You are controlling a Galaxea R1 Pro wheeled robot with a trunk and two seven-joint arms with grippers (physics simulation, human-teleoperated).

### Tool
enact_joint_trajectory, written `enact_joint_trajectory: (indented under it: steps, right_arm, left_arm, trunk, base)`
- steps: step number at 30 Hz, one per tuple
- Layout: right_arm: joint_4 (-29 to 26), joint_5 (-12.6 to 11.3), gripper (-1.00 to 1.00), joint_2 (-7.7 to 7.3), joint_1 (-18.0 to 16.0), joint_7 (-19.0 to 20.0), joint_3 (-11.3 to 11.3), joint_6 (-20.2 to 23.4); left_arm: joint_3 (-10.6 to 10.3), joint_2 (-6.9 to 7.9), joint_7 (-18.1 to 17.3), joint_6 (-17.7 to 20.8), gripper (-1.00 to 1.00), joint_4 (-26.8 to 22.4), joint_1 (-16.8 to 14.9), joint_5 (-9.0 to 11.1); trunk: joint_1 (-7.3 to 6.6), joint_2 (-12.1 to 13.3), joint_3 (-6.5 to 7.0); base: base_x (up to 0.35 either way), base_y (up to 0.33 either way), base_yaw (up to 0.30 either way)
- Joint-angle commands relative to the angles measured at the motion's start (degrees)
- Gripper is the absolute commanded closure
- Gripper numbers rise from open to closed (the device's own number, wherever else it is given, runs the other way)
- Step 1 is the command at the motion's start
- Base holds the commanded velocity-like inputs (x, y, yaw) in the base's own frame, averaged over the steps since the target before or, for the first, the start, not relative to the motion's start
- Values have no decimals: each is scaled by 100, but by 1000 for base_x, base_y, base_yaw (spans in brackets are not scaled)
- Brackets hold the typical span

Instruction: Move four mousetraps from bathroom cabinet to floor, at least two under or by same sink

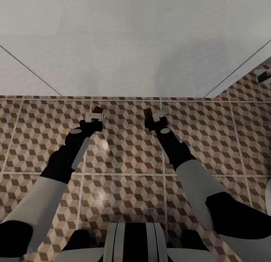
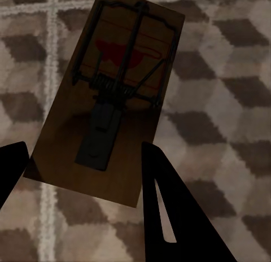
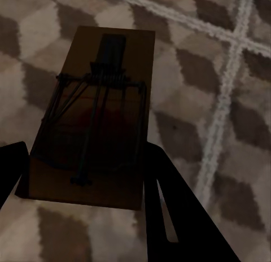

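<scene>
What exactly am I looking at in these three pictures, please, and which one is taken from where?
These are simulator renders of a wheeled robot with two arms. The large picture comes from a camera on its head, looking down over both arms at the bathroom floor, tiled in a brown, beige and white cube pattern. A pale wall rises beyond the tiles.

The other two pictures come from cameras near each hand, looking along its two dark fingers. The left hand is shut on a mousetrap: a flat wooden board with black wire parts and a red spot. The right hand is shut on a second mousetrap of the same kind.

Both traps are held out above the tiles. At the head view's right edge, a small dark object lies by the wall; it is too small to identify.
</scene>
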Motion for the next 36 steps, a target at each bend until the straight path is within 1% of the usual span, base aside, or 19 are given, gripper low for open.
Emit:
enact_joint_trajectory:
  steps: [1,7,28,36]
  right_arm:
    - [-7,27,100,0,-2,-14,14,52]
    - [-10,27,100,0,0,-22,14,84]
    - [-33,27,100,0,-2,-23,14,88]
    - [-33,27,100,0,-2,-23,14,88]
  left_arm:
    - [-19,9,52,19,100,-8,-4,60]
    - [-20,15,55,24,100,-20,-2,60]
    - [-20,16,70,60,100,-444,-5,60]
    - [-20,16,70,61,100,-483,2,60]
  trunk:
    - [-1,-1,-3]
    - [-1,-1,-3]
    - [-1,-1,-3]
    - [7,-5,-3]
  base:
    - [0,0,0]
    - [0,0,0]
    - [0,0,0]
    - [0,0,0]
